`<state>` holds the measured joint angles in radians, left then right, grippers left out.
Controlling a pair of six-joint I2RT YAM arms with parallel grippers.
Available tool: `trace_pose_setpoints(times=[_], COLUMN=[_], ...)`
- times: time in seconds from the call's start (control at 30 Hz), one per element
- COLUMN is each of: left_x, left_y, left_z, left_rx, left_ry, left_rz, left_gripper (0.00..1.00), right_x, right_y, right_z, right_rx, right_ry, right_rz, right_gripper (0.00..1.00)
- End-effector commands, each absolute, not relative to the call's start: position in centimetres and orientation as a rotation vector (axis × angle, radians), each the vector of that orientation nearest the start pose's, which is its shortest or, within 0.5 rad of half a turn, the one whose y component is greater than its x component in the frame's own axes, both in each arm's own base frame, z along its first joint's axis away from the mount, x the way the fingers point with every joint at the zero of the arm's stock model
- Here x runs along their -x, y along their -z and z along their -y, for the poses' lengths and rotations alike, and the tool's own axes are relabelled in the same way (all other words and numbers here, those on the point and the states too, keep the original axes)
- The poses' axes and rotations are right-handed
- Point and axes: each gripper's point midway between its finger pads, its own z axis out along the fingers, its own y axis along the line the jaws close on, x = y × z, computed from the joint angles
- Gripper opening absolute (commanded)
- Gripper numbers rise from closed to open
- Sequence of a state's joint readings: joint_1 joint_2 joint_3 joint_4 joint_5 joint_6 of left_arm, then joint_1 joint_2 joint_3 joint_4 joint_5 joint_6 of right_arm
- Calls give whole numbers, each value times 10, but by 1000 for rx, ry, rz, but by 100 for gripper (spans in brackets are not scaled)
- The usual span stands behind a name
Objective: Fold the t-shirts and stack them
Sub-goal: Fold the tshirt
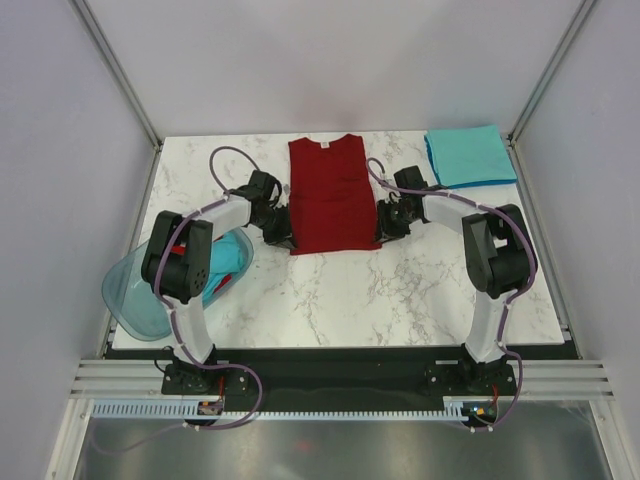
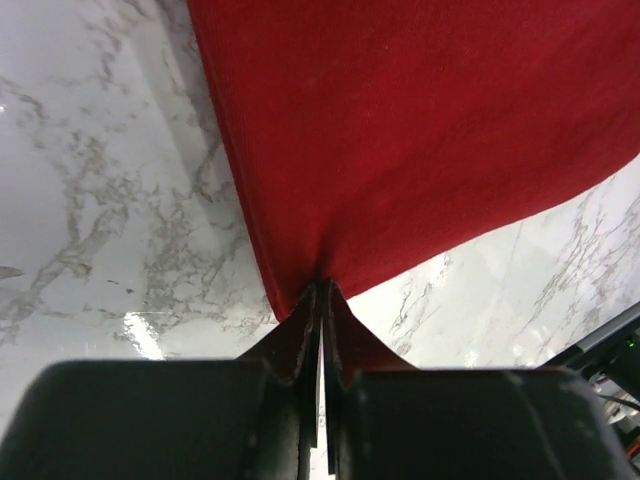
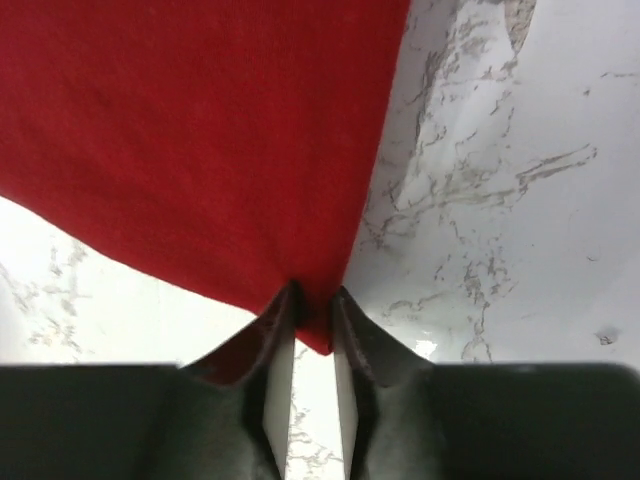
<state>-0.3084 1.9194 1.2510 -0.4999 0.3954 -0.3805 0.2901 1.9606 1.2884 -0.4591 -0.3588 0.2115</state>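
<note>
The left gripper [image 2: 322,300] is pinched tight on the near left hem corner of the dark red t-shirt [image 1: 334,195]. The right gripper [image 3: 312,305] clamps the near right corner, only a narrow slit between its fingers. The shirt lies flat mid-table, collar away from the arms; its white neck label [image 1: 324,144] is too small to read. A folded teal t-shirt [image 1: 470,155] sits at the far right corner of the marble table [image 1: 400,290], and a translucent basin [image 1: 135,295] overhangs the left edge

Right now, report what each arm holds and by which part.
Both hold the dark red cotton t-shirt: left fingers pinch its near-left hem corner, right fingers its near-right hem corner.
</note>
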Motion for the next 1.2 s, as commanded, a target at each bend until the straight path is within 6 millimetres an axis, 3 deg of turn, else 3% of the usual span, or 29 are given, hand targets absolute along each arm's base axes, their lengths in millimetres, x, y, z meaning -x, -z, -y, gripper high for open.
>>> trace_pose_setpoints(times=[0.0, 0.03, 0.1, 0.27, 0.3, 0.47, 0.57, 0.6, 0.63, 0.67, 0.7, 0.8, 0.93, 1.17], left_x=[-346, -340, -332, -297, -293, -250, -228, -223, -216, -212, -210, -215, -250, -313], left_y=[-26, -22, -27, -23, -27, -21, -20, -20, -21, -23, -25, -47, -86, -95], left_z=[204, 202, 204, 203, 203, 197, 194, 194, 194, 196, 196, 199, 204, 213], left_rx=[-78, -68, -84, -90, -101, -129, -142, -149, -154, -167, -177, -211, -277, -320], left_ry=[725, 711, 694, 626, 620, 571, 554, 558, 572, 585, 598, 627, 593, 540], left_rz=[-2800, -2816, -2810, -2846, -2835, -2869, -2875, -2880, -2880, -2876, -2868, -2788, -2656, -2614], left_gripper=[2, 2, 2, 2, 2, 2, 4, 7, 12, 27, 31, 39, 41, 41], right_x=[-368, -366, -353, -321, -305, -261, -235, -229, -227, -224, -223, -231, -242, -295], right_y=[-28, -32, -27, -23, -13, -8, -6, -8, -9, -10, -12, -18, -32, -70], right_z=[-183, -182, -177, -163, -159, -141, -131, -132, -133, -137, -138, -135, -134, -137], right_rx=[206, 193, 168, 54, 32, -24, -73, -93, -101, -102, -103, -132, -130, -91], right_ry=[-640, -644, -626, -581, -566, -495, -454, -453, -453, -465, -472, -432, -398, -319], right_rz=[-2710, -2707, -2732, -2779, -2815, -2834, -2839, -2828, -2832, -2835, -2832, -2807, -2788, -2684], right_gripper=[21, 10, 1, 0, 0, 0, 2, 7, 12, 17, 23, 31, 38, 44])
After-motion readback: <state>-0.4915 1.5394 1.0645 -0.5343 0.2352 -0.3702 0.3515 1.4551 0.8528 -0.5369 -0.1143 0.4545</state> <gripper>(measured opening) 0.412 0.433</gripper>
